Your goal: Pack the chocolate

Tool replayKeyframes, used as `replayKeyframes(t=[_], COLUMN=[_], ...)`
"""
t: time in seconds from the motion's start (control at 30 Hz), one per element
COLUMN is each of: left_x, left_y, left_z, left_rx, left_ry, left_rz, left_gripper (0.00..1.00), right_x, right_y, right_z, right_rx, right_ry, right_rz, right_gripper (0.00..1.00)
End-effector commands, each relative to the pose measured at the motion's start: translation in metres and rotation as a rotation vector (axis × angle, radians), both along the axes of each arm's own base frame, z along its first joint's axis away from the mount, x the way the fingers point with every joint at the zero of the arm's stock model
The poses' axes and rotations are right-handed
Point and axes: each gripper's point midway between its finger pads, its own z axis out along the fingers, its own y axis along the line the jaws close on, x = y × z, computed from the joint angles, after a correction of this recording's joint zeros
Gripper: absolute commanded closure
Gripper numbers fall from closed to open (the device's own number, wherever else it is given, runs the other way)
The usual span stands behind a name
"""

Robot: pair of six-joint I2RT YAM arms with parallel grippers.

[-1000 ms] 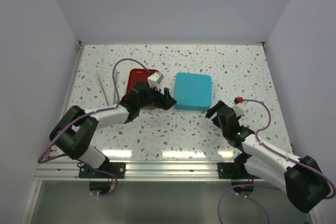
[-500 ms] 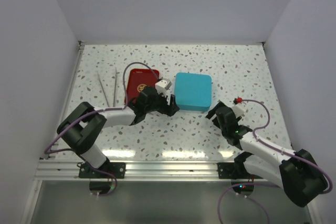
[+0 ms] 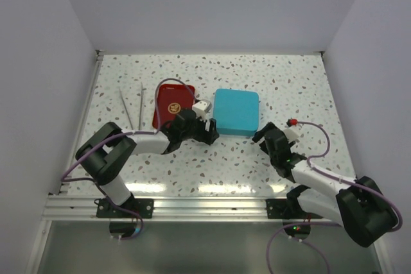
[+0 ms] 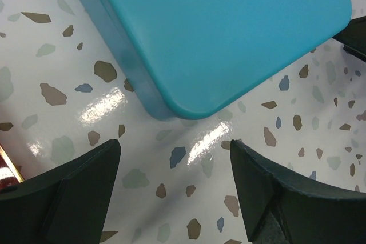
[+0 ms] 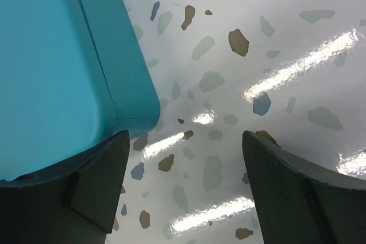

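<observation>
Packing scene: chocolate pieces cannot be made out in any view; closed teal tin (image 3: 236, 111) lies mid-table (image 3: 289, 81), red tray (image 3: 168, 102) near its left side; left gripper (image 3: 207, 133) and right gripper (image 3: 262, 137), both spread wide and empty, flank the tin's near corners

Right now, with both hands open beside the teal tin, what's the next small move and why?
Probably ease the left hand forward to straddle the near corner of the teal tin. Its top is shut, no chocolate shows, and this hand and the right hand stand open and empty beside it.
</observation>
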Motion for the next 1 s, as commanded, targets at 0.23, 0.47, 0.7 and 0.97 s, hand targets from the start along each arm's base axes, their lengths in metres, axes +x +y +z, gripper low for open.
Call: replayKeyframes(t=[0.23,0.47,0.7,0.97], left_x=[0.016,0.022,0.025,0.031], left_y=[-0.002,-0.002,-0.004,-0.008], left_z=[0.005,0.002,0.003,0.002], left_rx=[0.032,0.047,0.047,0.057], left_ry=[-0.049,-0.044,-0.047,-0.044], left_rz=[0.033,0.054,0.057,0.058], left_gripper=[0.17,0.16,0.16,0.16], right_x=[0.017,0.019,0.019,0.023], right_y=[-0.002,0.0,-0.002,-0.002], right_z=[0.007,0.005,0.015,0.023], right_rx=[0.024,0.037,0.035,0.032], right_ry=[-0.081,-0.084,-0.104,-0.12], right_rz=[-0.046,-0.047,-0.046,-0.046], right_gripper=[0.17,0.17,0.17,0.16])
